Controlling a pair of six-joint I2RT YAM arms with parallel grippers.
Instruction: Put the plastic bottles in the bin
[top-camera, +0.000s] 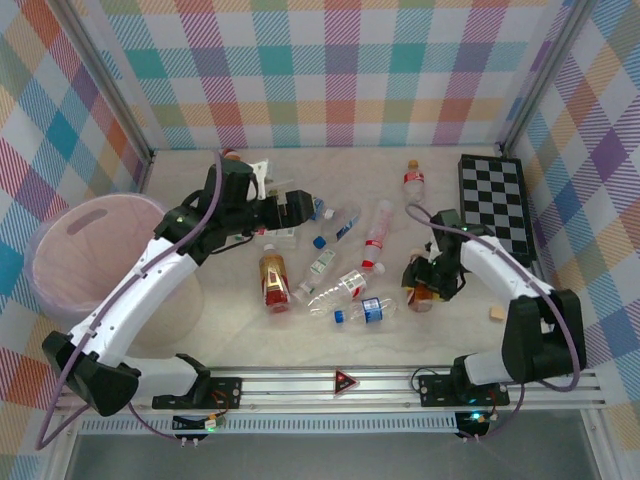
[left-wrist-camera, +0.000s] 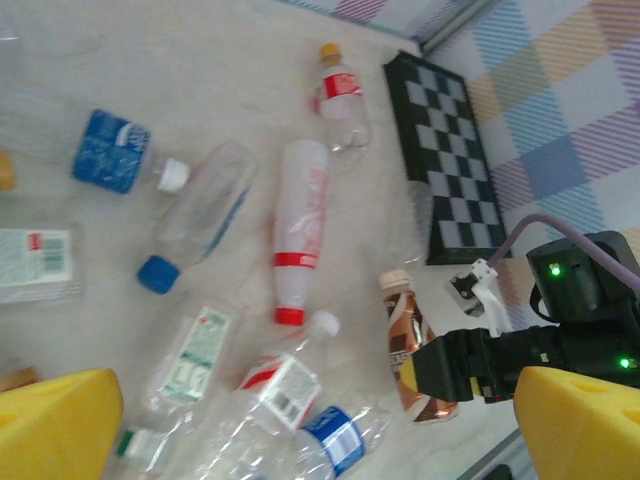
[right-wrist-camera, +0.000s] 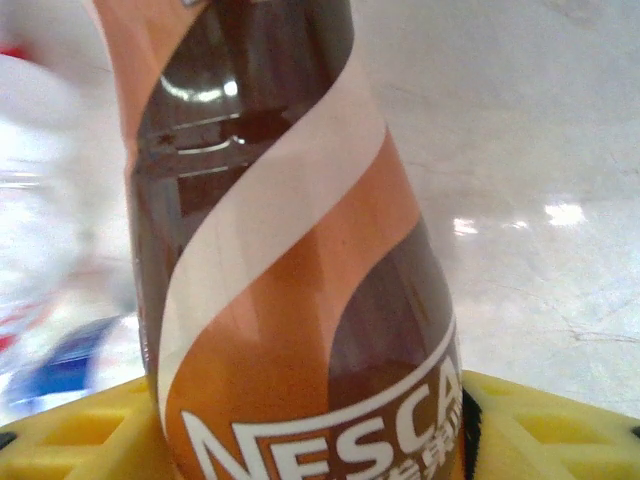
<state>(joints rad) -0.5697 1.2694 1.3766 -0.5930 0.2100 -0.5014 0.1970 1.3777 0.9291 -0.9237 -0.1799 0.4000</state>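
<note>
top external: bin (top-camera: 60, 235) seen at far left; plastic bottles (top-camera: 340, 290) scattered mid-table; left gripper (top-camera: 300, 208) placed by the far-left bottles; right gripper (top-camera: 425, 283) set on brown bottle (top-camera: 421, 296) | left wrist: yellow fingers (left-wrist-camera: 60, 425) spread wide, nothing held; checkerboard (left-wrist-camera: 450, 170) lying beyond | right wrist: brown bottle (right-wrist-camera: 300, 300) sitting between yellow pads (right-wrist-camera: 560, 425)

White-black arms (top-camera: 150, 280), yellow fingers (left-wrist-camera: 60, 425), perhaps lilac cables (left-wrist-camera: 548, 219)

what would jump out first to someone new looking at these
A jumble of plastic bottles lies scattered mid-table. The right claw is closing on a brown Nescafe bottle at the right. A big pink bin sits far left, a checkerboard far right.
</note>
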